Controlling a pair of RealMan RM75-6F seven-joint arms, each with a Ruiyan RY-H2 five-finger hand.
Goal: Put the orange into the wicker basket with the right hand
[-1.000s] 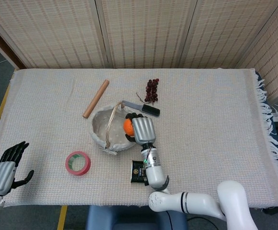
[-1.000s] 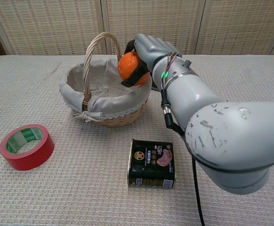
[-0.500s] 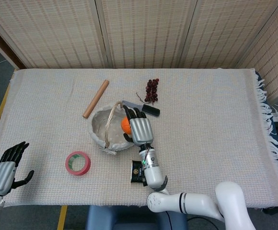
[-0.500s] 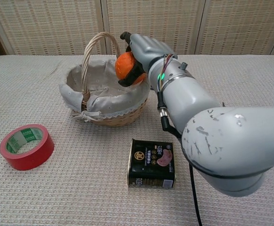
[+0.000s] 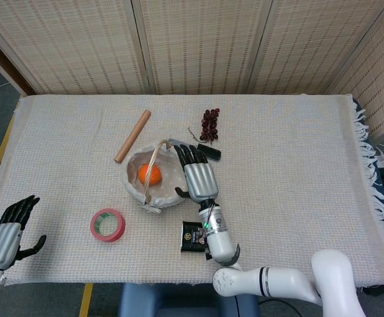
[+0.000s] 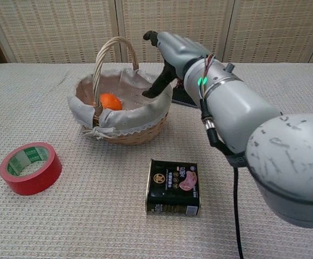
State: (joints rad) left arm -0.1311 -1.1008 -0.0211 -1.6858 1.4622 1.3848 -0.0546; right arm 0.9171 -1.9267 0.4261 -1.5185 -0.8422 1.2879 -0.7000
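Observation:
The orange lies inside the wicker basket, on its white cloth lining near the left side of the handle. My right hand hovers over the basket's right rim with fingers spread and nothing in it. My left hand hovers over the table's near left corner, fingers loosely apart and empty; the chest view does not show it.
A black tin lies just in front of the basket. A red tape roll sits to the front left. Behind the basket lie a wooden rolling pin, a black-handled knife and dark grapes.
My right hand released the orange, which dropped into the basket and rolled to its left side. The hand's fingers spread and it drew slightly back to the right.

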